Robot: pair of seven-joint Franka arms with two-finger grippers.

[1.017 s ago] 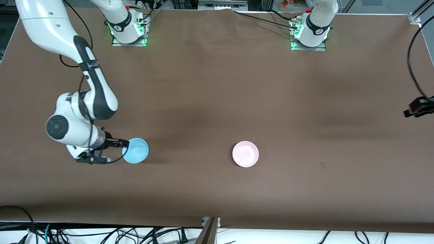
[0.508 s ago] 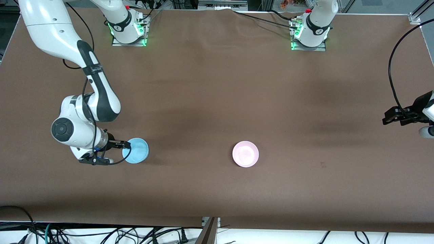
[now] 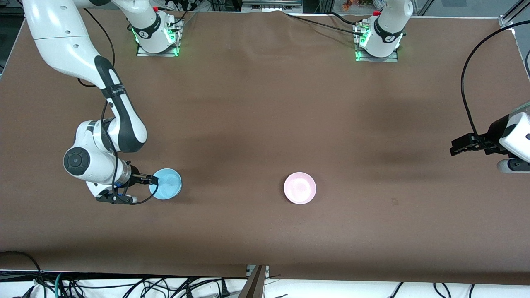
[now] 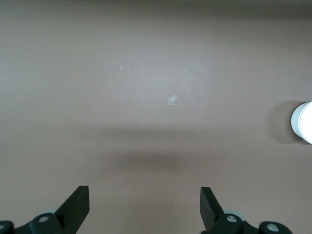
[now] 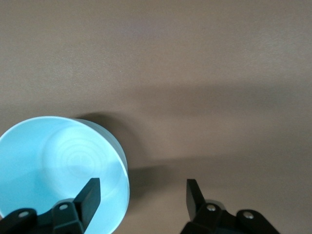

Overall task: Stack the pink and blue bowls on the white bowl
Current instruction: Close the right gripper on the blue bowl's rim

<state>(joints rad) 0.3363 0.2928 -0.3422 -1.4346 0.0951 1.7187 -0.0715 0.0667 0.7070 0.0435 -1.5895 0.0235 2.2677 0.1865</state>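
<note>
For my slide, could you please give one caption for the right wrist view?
Right gripper open, straddling the rim of the blue bowl on the brown table.

Left gripper advanced over table; jaws opened wide.

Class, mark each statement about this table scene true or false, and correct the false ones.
1. The light blue round plastic bowl sits upright on the brown table. True.
2. The pale pink round plastic bowl is stacked in the blue bowl. False: they stand apart, the pink one toward the left arm's end.
3. The right gripper has its jaws astride the blue bowl's rim. True.
4. The left gripper holds the pink bowl. False: its jaws are open and empty over bare table.
</note>
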